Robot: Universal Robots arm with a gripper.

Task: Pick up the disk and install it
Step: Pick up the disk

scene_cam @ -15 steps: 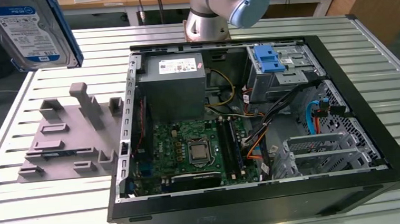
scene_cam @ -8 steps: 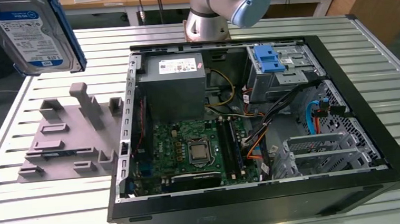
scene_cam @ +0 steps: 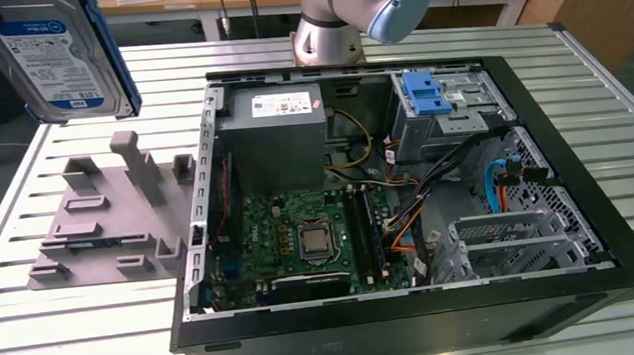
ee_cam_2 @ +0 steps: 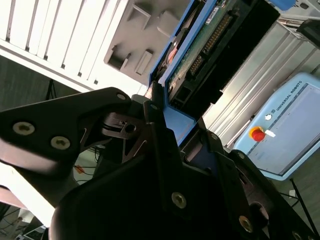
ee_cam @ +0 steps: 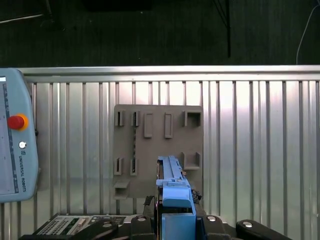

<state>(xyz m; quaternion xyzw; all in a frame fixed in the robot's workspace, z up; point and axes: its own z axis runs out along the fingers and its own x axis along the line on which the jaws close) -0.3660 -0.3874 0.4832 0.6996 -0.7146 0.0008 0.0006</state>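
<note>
The disk [scene_cam: 57,57] hangs in the air at the exterior view's upper left, above the grey stand [scene_cam: 108,217], with its white-and-blue label facing the camera and blue rails along its sides. In the first wrist view the disk [ee_cam: 174,187] is edge-on, blue handle towards the camera, directly over the stand [ee_cam: 158,150]. My gripper [ee_cam: 175,212] is shut on the disk. The second wrist view shows the disk's green circuit-board underside [ee_cam_2: 210,35] between the black fingers [ee_cam_2: 156,107].
An open computer case [scene_cam: 589,234] lies on the slatted metal table [scene_cam: 83,344], with a grey drive bay topped by a blue bracket [scene_cam: 428,94] at its far right corner. The arm's base [scene_cam: 329,26] stands behind the case. A teach pendant [ee_cam: 15,145] lies beside the stand.
</note>
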